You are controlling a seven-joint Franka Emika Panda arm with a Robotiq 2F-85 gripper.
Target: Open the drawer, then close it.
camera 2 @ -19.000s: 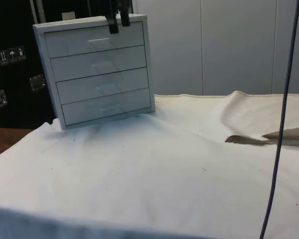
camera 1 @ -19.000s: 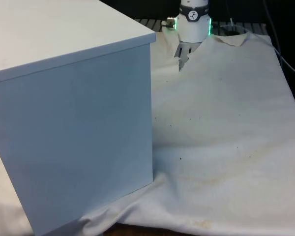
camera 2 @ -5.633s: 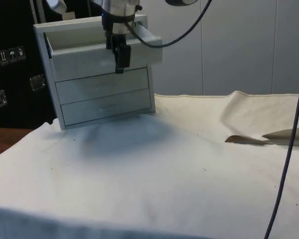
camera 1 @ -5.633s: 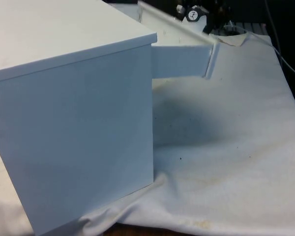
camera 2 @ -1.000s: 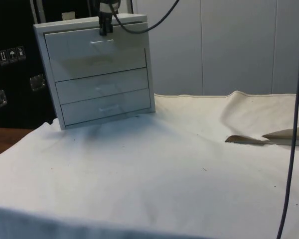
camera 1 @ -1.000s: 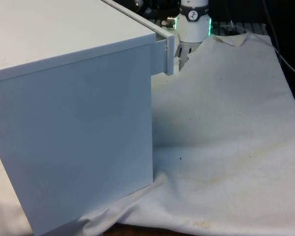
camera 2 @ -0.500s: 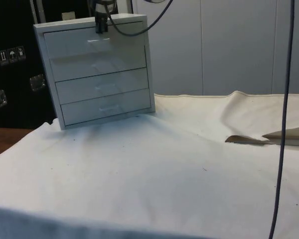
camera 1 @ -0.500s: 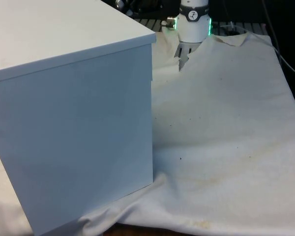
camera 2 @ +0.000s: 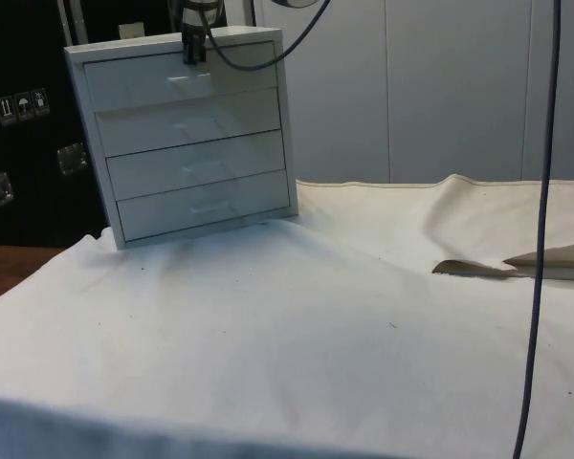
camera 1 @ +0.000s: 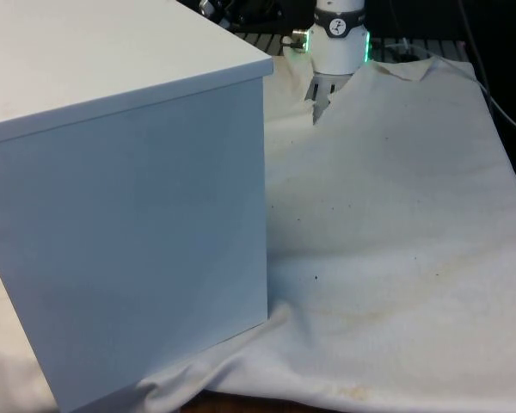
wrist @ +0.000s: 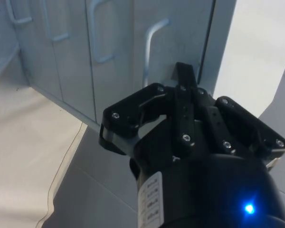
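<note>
My gripper [camera 2: 193, 50] sits at the top drawer [camera 2: 182, 75] of the chest [camera 2: 191, 134], which stands at the table's far left in the side view, on the white cloth [camera 2: 316, 325]. In the wrist view my gripper [wrist: 185, 76] has its two fingers [wrist: 184, 102] brought together into a single black tip, with nothing between them, pressed against or just off the drawer's face beside its handle [wrist: 149, 47]. The front view gives me the chest's plain top and side [camera 1: 138, 215], with nothing sticking out past its right edge.

From the side view all four fronts line up flush, so I judge the drawer to be home and the closing push at its end. To finish it well, I should press square to the face, not at an angle, so the drawer seats evenly and the light chest does not skid or twist on the loose cloth. A gentle hold is enough; any harder and the whole chest could slide. I should then draw straight back along the line of the push, keeping my fingertip clear of the handle so I do not catch it and drag the drawer out again. Only once I am well off the front should I lift away.
</note>
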